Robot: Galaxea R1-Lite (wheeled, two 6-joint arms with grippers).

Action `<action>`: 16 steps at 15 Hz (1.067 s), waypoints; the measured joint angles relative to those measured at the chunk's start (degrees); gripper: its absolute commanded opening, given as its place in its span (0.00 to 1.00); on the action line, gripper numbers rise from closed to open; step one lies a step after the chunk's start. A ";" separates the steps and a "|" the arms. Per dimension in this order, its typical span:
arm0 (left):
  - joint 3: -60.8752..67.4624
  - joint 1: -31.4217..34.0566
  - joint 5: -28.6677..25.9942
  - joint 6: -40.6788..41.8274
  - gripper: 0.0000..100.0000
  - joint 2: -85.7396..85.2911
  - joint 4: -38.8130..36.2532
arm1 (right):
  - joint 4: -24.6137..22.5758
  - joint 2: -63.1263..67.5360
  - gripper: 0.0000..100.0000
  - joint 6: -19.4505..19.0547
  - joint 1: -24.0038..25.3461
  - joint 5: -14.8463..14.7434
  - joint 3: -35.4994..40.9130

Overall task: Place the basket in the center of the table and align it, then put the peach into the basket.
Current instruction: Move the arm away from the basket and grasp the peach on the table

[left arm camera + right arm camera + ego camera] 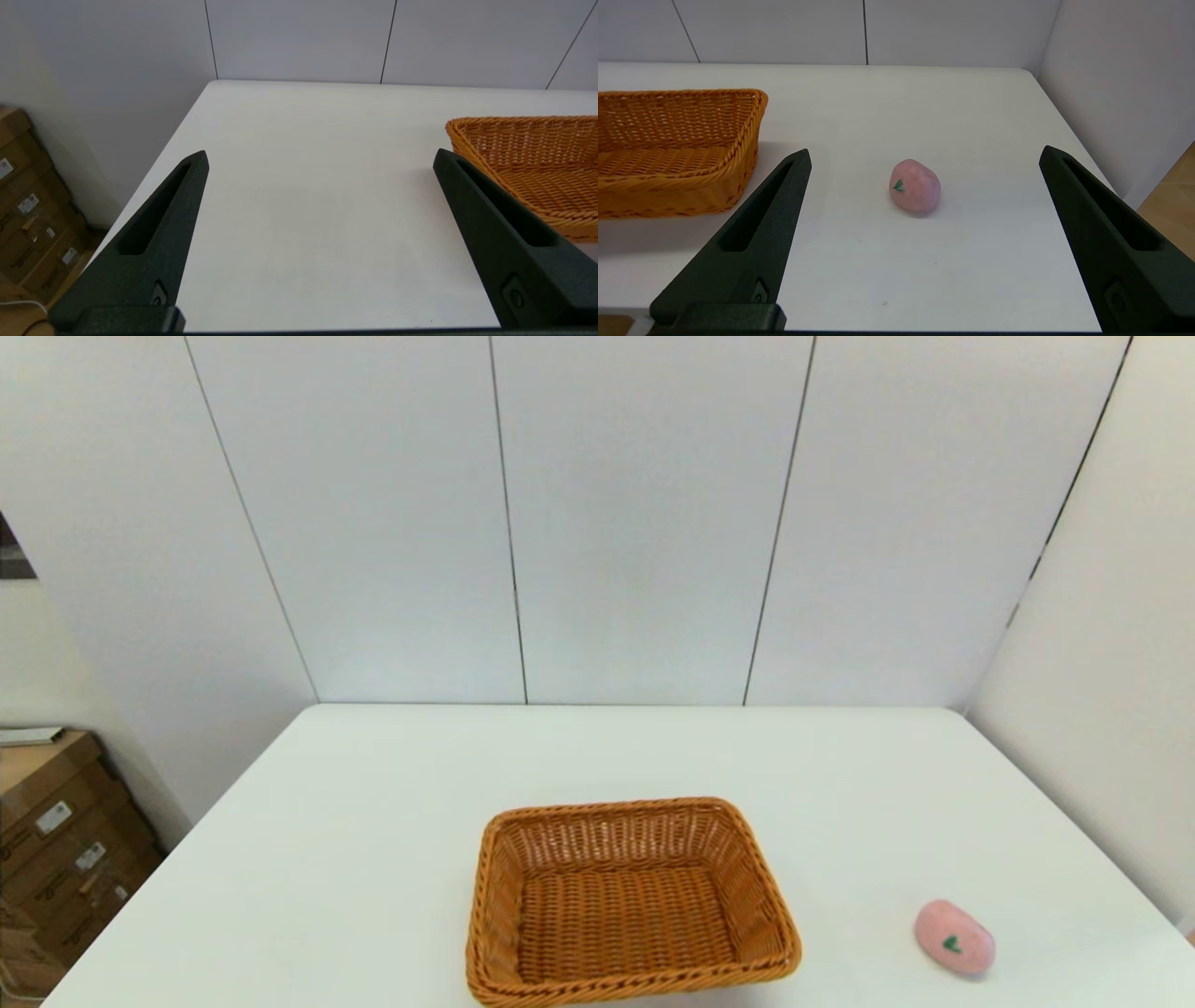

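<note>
The orange-brown wicker basket (631, 902) sits empty on the white table (373, 859), near the front edge and slightly turned; it also shows as basket (537, 163) and basket (672, 149). The pink peach (953, 938) lies on the table to the basket's right, apart from it, seen again as peach (915, 185). Neither arm shows in the head view. My left gripper (320, 156) is open over bare table left of the basket. My right gripper (924, 154) is open, with the peach lying on the table ahead between its fingers, untouched.
Grey wall panels close off the back and right of the table. Brown cardboard boxes (56, 840) stand on the floor past the table's left edge, also visible as boxes (28, 210). A strip of wooden floor (1176, 186) shows beyond the right edge.
</note>
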 measured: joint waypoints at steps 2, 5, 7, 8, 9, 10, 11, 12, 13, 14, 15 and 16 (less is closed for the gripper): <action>0.24 0.00 -0.10 0.98 1.00 -0.46 0.23 | 1.71 0.17 1.00 -3.12 0.00 0.50 -0.45; 0.38 0.00 -0.07 0.87 1.00 -0.57 0.12 | 5.19 2.82 1.00 -6.25 0.00 1.65 -3.15; 0.39 0.00 -0.07 0.44 1.00 -0.57 0.11 | 5.38 7.78 1.00 -4.63 0.18 1.78 -8.06; 0.39 0.00 0.01 -0.09 1.00 -0.57 0.12 | 5.71 11.40 1.00 -4.08 0.22 1.67 -10.31; 0.39 0.00 0.04 -0.24 1.00 -0.57 0.11 | 5.90 15.92 1.00 -3.91 0.16 1.54 -12.11; 0.39 0.00 0.04 -0.20 1.00 -0.60 0.12 | 6.10 21.70 1.00 -3.69 0.10 1.40 -13.62; 0.39 0.00 0.04 -0.20 1.00 -0.60 0.11 | 6.14 27.79 1.00 -3.19 0.05 1.32 -14.77; 0.39 0.00 0.04 -0.27 1.00 -0.60 0.09 | 5.96 34.41 1.00 -2.65 -0.01 1.26 -15.80; 0.39 0.00 0.04 -0.33 1.00 -0.60 0.04 | 5.27 41.80 1.00 -2.23 -0.04 1.18 -16.74; 0.39 0.00 0.04 -0.38 1.00 -0.62 0.06 | 3.84 48.66 1.00 -1.88 0.00 1.18 -17.46; 0.39 0.00 0.04 -0.60 1.00 -0.62 0.01 | 1.66 55.91 1.00 -1.57 0.11 1.17 -18.05; 0.39 0.00 0.04 -0.96 1.00 -0.62 0.04 | -0.93 62.34 1.00 -1.32 0.18 1.12 -18.55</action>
